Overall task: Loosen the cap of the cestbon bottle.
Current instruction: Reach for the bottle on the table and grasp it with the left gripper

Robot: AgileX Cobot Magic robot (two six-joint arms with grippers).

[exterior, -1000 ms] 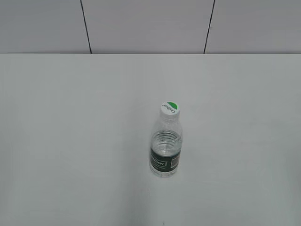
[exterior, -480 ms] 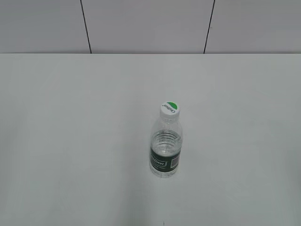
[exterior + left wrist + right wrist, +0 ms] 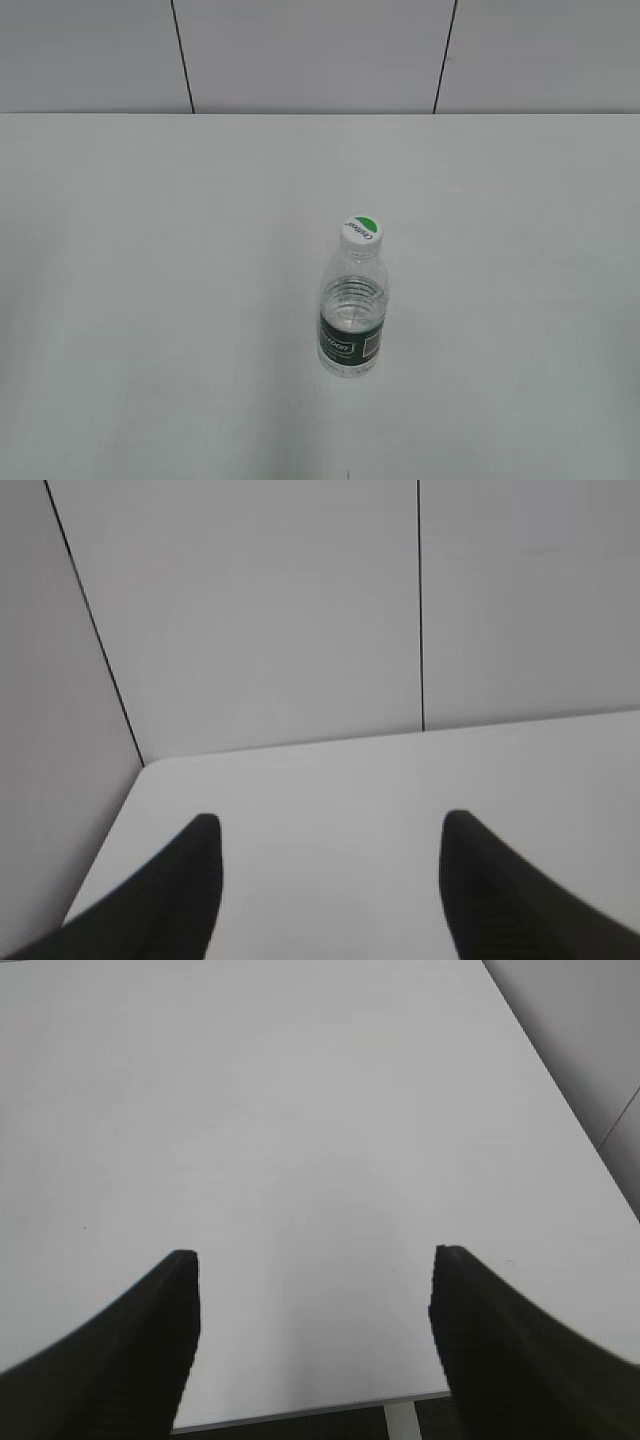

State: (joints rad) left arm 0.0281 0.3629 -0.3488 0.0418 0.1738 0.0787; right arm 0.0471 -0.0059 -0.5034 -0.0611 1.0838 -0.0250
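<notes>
The cestbon bottle [image 3: 352, 320] stands upright on the white table [image 3: 150, 250], a little right of the middle and toward the front. It is clear and ribbed with a dark green label band low on its body. Its white cap [image 3: 361, 229] with a green half-circle is on its neck. Neither arm shows in the exterior view. My left gripper [image 3: 327, 825] is open and empty over bare table. My right gripper [image 3: 313, 1260] is open and empty above the table's edge. The bottle is out of both wrist views.
A grey panelled wall [image 3: 320, 55] with dark seams runs behind the table. The left wrist view shows a table corner [image 3: 150, 765] against the wall. The right wrist view shows the table's near edge [image 3: 300, 1410] and a leg below it.
</notes>
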